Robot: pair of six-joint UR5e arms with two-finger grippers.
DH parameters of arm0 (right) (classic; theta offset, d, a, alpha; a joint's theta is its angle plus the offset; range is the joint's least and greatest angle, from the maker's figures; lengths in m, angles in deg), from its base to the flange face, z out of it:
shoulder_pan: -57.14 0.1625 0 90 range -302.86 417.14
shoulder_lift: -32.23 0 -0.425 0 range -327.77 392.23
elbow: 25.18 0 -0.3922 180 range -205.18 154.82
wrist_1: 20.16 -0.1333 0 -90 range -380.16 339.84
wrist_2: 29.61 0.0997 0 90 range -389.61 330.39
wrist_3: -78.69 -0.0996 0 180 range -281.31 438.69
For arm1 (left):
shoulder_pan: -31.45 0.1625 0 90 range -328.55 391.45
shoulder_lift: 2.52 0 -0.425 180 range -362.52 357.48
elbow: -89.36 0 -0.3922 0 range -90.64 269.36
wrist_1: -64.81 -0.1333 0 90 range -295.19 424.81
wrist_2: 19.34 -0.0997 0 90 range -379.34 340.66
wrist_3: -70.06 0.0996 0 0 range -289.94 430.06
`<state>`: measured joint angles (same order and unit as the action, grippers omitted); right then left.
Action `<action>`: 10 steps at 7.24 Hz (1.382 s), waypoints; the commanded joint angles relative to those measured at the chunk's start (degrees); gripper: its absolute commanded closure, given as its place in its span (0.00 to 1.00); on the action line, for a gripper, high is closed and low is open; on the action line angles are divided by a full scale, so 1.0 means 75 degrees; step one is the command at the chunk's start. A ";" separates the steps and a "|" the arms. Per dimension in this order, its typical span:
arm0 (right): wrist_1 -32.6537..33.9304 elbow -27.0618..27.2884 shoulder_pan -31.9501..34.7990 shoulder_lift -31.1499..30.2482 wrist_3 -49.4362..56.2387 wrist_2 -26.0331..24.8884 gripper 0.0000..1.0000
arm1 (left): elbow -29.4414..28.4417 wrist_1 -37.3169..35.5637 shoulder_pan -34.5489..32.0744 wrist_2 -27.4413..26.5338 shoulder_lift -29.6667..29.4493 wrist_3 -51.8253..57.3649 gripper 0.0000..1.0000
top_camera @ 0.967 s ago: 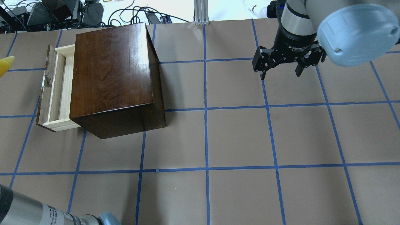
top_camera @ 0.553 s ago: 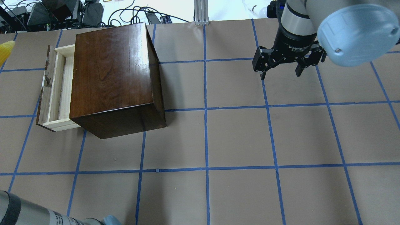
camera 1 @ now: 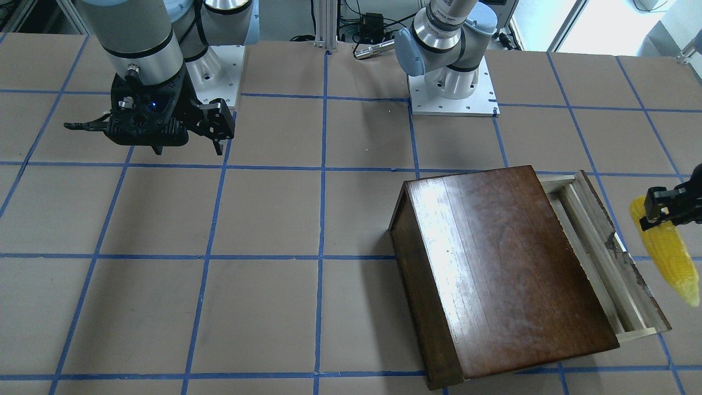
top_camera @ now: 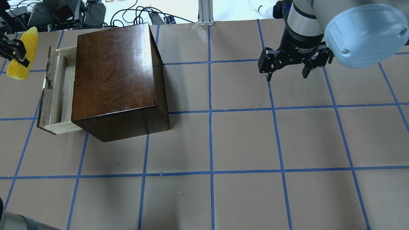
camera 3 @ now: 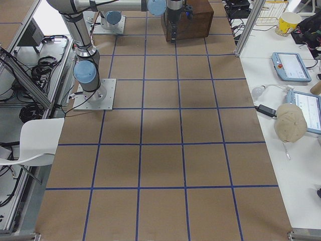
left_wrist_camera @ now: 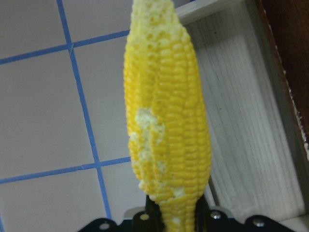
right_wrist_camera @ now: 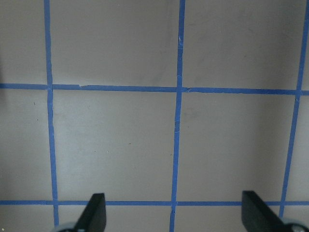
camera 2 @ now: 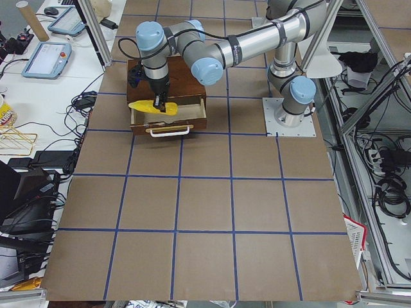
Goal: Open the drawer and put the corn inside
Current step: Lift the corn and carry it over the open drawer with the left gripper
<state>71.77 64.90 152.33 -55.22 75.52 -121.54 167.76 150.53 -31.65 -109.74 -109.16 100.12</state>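
Corn (camera 1: pixel 670 255) — one cob, drawer (top_camera: pixel 55 89) — one, open

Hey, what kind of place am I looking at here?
Probably a robotics lab: a left arm and right arm bolted to a tape-gridded table, a teach pendant beside it, and cables alongside.

One camera looks forward and down on the table (top_camera: pixel 243 140) from behind, another faces it steeply from across, both showing the drawer (top_camera: pixel 57 92); two watch from far at either end, two ride close on the wrists.
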 commanded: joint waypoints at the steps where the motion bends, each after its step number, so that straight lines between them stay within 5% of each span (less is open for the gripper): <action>1: 0.0000 0.0000 0.0000 0.0000 0.0000 0.0000 0.00 | 0.0373 0.0043 -0.0106 0.0602 -0.0021 -0.1215 1.00; 4: 0.0000 0.0000 0.0000 0.0000 0.0000 0.0000 0.00 | 0.1006 0.0055 -0.0083 0.0558 -0.0056 -0.1384 1.00; 5: 0.0000 0.0000 0.0000 0.0000 0.0000 0.0000 0.00 | 0.1066 0.0032 -0.0013 0.0546 -0.0091 -0.1303 0.87; 6: 0.0000 0.0000 0.0000 0.0000 0.0000 0.0000 0.00 | 0.1066 0.0031 -0.0001 0.0511 -0.0091 -0.1302 0.59; 7: 0.0000 0.0000 0.0000 0.0000 0.0000 0.0000 0.00 | 0.1066 0.0055 -0.0001 0.0511 -0.0091 -0.1267 0.16; 8: 0.0000 0.0000 0.0000 0.0000 0.0000 0.0000 0.00 | 0.1066 0.0090 0.0011 0.0499 -0.0079 -0.1255 0.00; 10: 0.0000 0.0000 0.0000 0.0000 0.0000 0.0000 0.00 | 0.1031 0.0055 0.0011 0.0068 -0.0068 -0.1057 0.00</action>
<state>71.78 64.91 152.33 -55.23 75.52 -121.54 175.64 151.06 -31.59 -107.29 -109.70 91.35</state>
